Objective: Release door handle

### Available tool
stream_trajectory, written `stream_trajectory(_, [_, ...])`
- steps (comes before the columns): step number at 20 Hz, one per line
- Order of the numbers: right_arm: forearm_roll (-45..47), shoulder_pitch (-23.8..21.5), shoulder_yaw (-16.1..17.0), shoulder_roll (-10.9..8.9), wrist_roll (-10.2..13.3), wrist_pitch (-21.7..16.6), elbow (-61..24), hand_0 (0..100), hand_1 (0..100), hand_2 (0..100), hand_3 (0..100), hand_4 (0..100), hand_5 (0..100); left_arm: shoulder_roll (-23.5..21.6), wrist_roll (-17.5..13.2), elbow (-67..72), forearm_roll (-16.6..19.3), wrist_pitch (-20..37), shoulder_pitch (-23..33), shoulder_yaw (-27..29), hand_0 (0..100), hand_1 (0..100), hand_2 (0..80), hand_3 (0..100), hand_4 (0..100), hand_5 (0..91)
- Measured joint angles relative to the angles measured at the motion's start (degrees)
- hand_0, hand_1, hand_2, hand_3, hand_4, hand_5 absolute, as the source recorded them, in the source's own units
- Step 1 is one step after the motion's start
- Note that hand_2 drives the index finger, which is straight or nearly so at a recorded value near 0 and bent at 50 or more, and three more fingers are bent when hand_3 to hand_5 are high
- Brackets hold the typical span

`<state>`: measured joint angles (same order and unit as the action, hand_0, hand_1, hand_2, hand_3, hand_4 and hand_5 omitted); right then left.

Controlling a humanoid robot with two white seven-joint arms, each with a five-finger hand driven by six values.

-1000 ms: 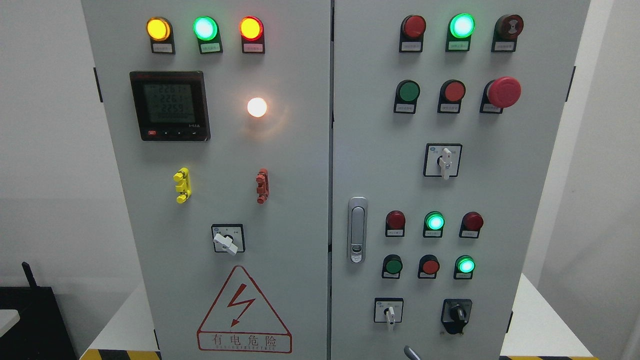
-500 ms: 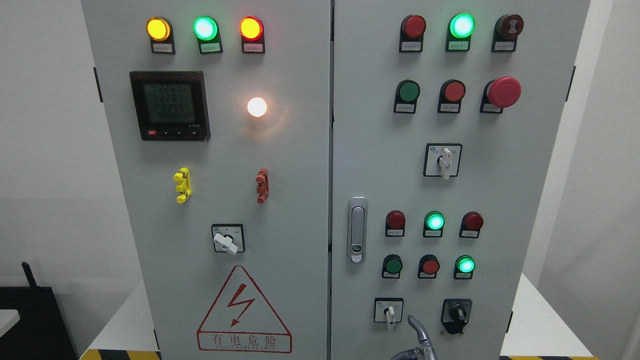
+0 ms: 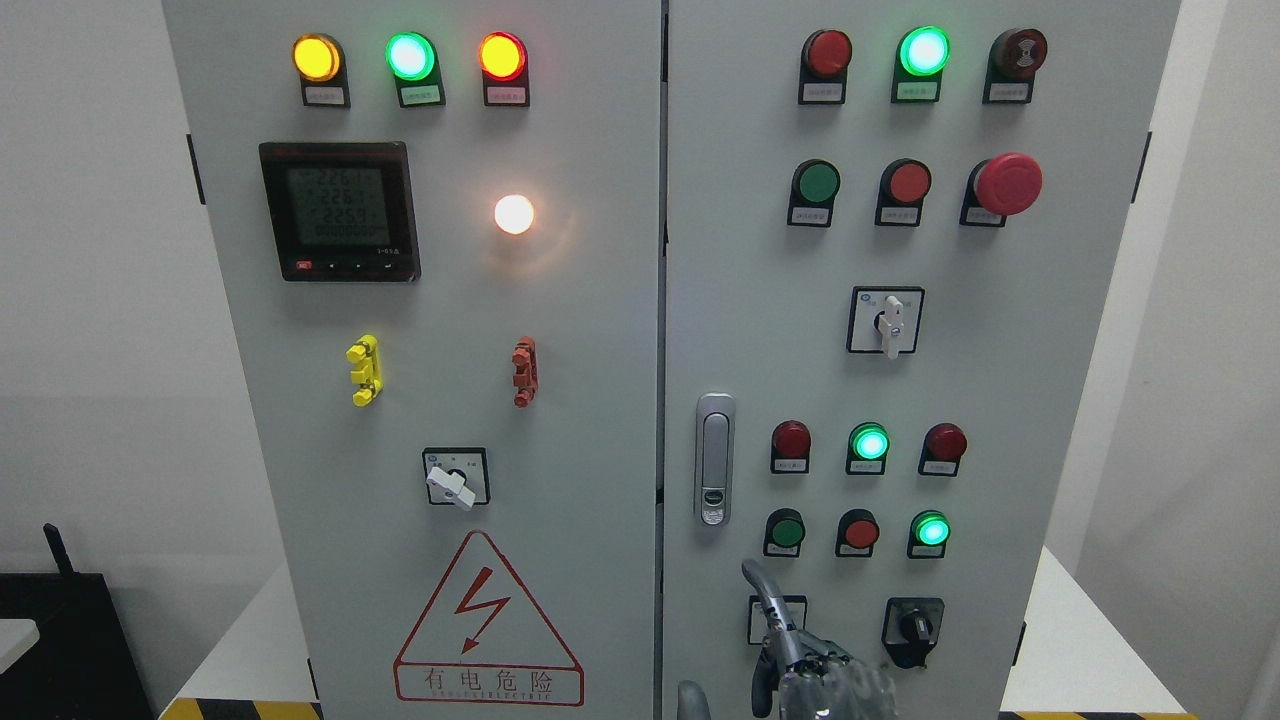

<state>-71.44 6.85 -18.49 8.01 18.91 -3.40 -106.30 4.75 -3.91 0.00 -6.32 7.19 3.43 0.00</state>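
The silver door handle [image 3: 714, 460] sits upright on the left edge of the right cabinet door [image 3: 760, 300], flush in its recess. My right hand [image 3: 775, 645] comes up from the bottom edge, below the handle and apart from it. One finger [image 3: 760, 590] points up toward the handle, its tip a short way under the handle's lower end. The thumb [image 3: 690, 700] shows at the bottom edge, spread away from it. The hand holds nothing and covers the small white selector switch at the lower part of the door. My left arm is out of view.
The grey cabinet has two shut doors with lamps, push buttons and a red emergency button [image 3: 1008, 183]. A black rotary switch [image 3: 912, 628] is just right of my hand. The left door carries a meter [image 3: 340, 210] and a warning triangle [image 3: 487, 620].
My right hand has risen from the bottom edge and shifted left, its raised finger now close under the handle. The cabinet doors and the handle have not moved.
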Motion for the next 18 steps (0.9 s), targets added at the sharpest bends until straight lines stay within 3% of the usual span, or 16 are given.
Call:
stream_trajectory(9, [-7.30, 6.76, -1.35, 0.09, 0.24, 7.55, 6.53, 37, 42, 10, 100, 100, 97, 0.00, 0.00, 0.00, 0.00, 0.00, 0.00, 0.00, 12, 39, 0.0, 0, 0, 0.0])
stream_trajectory(18, [-8.61, 9.13, -1.01, 0.15, -2.21, 11.83, 10.83, 39, 41, 11, 100, 100, 97, 0.00, 0.00, 0.00, 0.01, 0.00, 0.00, 0.00, 12, 39, 0.0, 0, 0, 0.0])
